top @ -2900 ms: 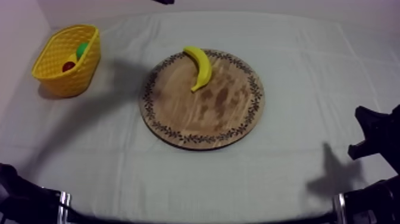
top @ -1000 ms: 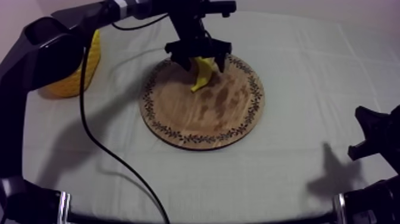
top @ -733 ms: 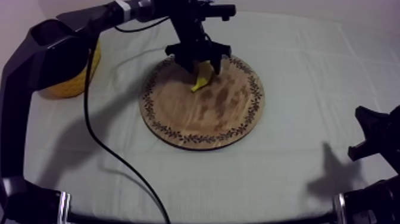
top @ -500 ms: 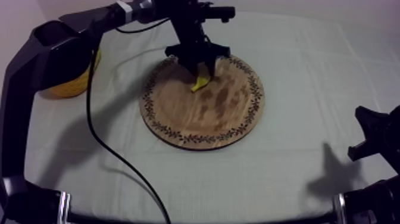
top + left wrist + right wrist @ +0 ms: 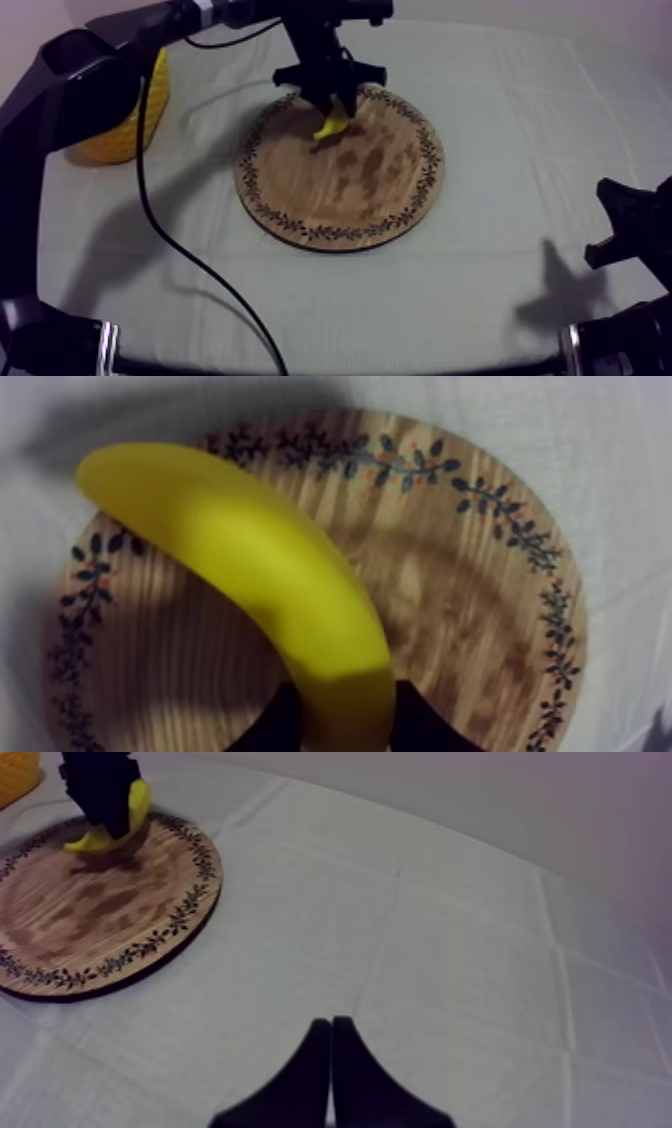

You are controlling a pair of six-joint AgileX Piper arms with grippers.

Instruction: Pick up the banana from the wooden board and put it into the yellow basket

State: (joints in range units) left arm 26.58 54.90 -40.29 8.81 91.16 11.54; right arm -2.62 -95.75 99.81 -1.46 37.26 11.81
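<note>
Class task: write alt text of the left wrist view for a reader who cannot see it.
The left end effector grips a yellow banana around its middle. Beneath lies the round wooden board with a patterned rim, on grey-white cloth.

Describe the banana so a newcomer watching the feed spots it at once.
Find the round wooden board with the patterned rim in the middle of the table. At its far rim the left hand is shut on the banana. Curved and plain yellow, it is the only fruit at the board; the yellow basket stands off the board.
</note>
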